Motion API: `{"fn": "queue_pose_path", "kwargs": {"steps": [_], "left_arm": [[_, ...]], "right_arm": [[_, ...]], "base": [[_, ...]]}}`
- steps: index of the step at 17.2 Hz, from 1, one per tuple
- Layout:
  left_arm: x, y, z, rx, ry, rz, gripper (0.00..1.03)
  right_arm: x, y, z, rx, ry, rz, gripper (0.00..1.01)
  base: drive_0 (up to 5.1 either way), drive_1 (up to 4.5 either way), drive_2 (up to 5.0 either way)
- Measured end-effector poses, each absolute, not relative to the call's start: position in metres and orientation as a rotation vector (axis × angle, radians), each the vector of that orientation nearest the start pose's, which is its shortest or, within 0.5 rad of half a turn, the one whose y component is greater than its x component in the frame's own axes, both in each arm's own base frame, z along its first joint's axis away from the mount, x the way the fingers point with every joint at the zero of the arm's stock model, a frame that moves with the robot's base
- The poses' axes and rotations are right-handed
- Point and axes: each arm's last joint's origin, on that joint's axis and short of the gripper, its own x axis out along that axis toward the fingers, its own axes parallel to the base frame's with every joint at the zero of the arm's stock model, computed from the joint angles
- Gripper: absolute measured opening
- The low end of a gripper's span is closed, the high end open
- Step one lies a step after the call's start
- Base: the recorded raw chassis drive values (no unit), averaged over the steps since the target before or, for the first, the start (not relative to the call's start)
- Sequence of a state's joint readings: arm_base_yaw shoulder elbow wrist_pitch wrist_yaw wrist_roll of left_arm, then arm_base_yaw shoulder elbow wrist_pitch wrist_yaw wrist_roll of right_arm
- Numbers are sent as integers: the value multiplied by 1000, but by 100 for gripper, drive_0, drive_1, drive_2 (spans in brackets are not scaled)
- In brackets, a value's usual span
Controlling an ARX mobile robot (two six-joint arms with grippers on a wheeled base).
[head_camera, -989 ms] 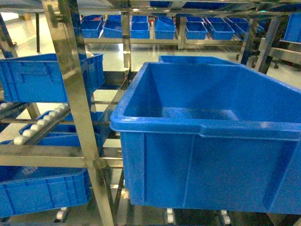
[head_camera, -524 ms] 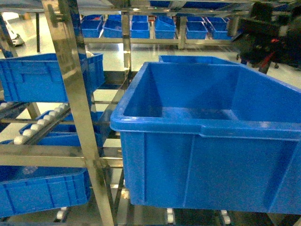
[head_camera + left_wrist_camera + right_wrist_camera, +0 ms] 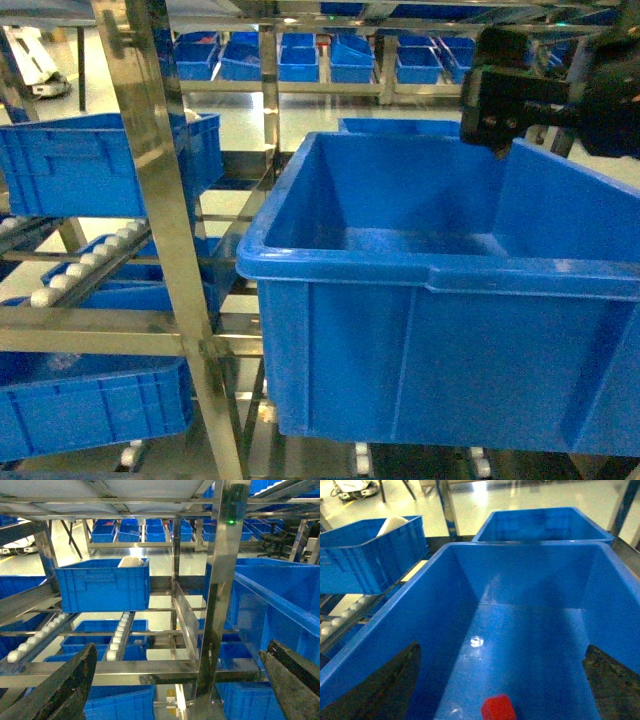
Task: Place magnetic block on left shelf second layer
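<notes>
The magnetic block (image 3: 498,708), a small red cube, lies on the floor of the large blue bin (image 3: 445,605) near its front; in the head view the bin's front wall hides it. My right gripper (image 3: 500,682) hangs open above the bin, the block low between its fingers (image 3: 612,680) and untouched. The head view shows this gripper (image 3: 487,105) as a black shape over the bin's back rim. My left gripper (image 3: 172,685) is open and empty, facing the steel rack. The left shelf (image 3: 90,262) has roller tracks and blue bins on its levels.
A steel upright (image 3: 165,230) stands between the left shelf and the large bin (image 3: 430,280). A blue bin (image 3: 102,582) holding a white object (image 3: 131,561) sits on the left rollers. A second bin (image 3: 540,525) stands behind the large one. More bins (image 3: 90,405) lie lower left.
The right arm has come into the head view from the upper right and moved left and down over the large bin's back rim. The bins and the rack have not moved.
</notes>
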State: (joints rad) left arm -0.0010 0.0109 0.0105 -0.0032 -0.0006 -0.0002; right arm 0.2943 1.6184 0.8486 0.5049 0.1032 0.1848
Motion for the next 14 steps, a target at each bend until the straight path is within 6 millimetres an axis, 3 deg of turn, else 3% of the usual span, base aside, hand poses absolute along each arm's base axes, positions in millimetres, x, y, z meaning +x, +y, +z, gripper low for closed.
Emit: {"fn": "queue_pose_path", "kwargs": {"steps": [1, 2, 4, 8, 10, 11, 12, 14], "left_arm": [[98, 0, 166, 0, 4, 0, 98], [98, 0, 166, 0, 4, -1, 98], [98, 0, 166, 0, 4, 0, 98], [98, 0, 166, 0, 4, 0, 98], [98, 0, 166, 0, 4, -1, 98], [98, 0, 166, 0, 4, -1, 98], [98, 0, 166, 0, 4, 0, 98], [98, 0, 166, 0, 4, -1, 98]], "right_arm": [[319, 93, 216, 134, 272, 144, 100], [300, 87, 217, 132, 263, 115, 97], [244, 80, 223, 116, 241, 75, 98], [156, 55, 241, 84, 96, -1, 98], [148, 51, 253, 101, 21, -7, 98], [148, 50, 252, 88, -9, 2, 92], [147, 46, 245, 55, -8, 12, 83], [138, 30, 220, 20, 9, -11, 55]], "base": [[0, 0, 0], [0, 0, 0], [0, 0, 0], [0, 0, 0], [0, 0, 0], [0, 0, 0], [0, 0, 0], [0, 0, 0]]}}
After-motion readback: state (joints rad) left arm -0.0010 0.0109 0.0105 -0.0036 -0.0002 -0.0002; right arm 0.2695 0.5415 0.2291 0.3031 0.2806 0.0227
